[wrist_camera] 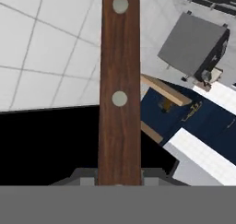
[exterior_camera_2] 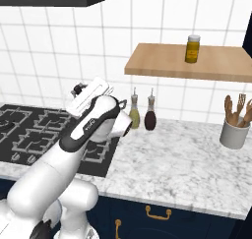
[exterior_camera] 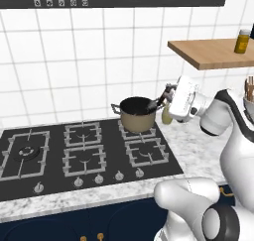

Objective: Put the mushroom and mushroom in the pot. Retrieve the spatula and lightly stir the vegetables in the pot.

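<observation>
White tiles cover the wall behind a black gas hob [exterior_camera: 84, 153] set in a marbled counter [exterior_camera_2: 197, 159], and I go from near to far. Nearest, in the lower right of the left base view, the white arm rises and bends toward the centre. Its gripper [exterior_camera: 167, 93] sits just right of centre, beside the pot [exterior_camera: 137, 114], and a dark tool reaches from it over the pot's rim; this is probably the spatula [wrist_camera: 120, 89]. In the hand view a brown wooden handle with pale rivets runs up the middle between the finger tips, so the gripper seems closed on it. I think the spatula is light and stiff, best held at the handle's middle as now. The pot stands on the back right burner, tan body, dark inside, black side handles; it looks steady. I cannot see mushrooms inside. Farther, two bottles [exterior_camera_2: 141, 114] stand by the wall, and a jar [exterior_camera_2: 193, 48] on the shelf [exterior_camera_2: 157, 61].
</observation>
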### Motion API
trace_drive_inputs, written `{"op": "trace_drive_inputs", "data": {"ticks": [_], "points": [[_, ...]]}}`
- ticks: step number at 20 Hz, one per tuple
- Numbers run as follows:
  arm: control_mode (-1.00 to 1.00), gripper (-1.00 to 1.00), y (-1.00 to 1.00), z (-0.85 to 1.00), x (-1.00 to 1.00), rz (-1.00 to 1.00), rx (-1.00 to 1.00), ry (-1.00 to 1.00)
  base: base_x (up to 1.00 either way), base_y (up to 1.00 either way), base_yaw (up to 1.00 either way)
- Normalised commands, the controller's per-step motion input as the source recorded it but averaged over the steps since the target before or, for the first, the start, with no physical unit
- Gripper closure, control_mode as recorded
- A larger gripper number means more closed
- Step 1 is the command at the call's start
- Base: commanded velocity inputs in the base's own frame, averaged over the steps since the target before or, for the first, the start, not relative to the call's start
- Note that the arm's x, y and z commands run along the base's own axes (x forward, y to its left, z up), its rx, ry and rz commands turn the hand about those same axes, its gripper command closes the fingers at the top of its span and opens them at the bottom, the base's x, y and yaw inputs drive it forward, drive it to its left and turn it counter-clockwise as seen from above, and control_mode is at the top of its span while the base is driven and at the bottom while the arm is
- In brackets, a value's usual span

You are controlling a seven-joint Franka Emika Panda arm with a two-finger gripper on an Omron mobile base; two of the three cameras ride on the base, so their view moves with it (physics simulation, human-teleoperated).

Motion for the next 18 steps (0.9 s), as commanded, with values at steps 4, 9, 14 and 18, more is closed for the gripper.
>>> {"op": "trace_drive_inputs", "data": {"ticks": [4, 9, 14, 18], "points": [[-1.0, 1.0, 0.03, 0.0, 0.67, -0.28, 0.04, 0.04, 0.0, 0.0, 0.0], [-1.0, 1.0, 0.08, 0.0, 0.68, -0.33, 0.02, 0.2, 0.0, 0.0, 0.0], [-1.0, 1.0, 0.22, -0.07, 0.67, -0.22, 0.16, 0.3, 0.0, 0.0, 0.0], [-1.0, 1.0, 0.01, -0.26, 0.61, -0.23, 0.13, 0.29, 0.0, 0.0, 0.0]]}}
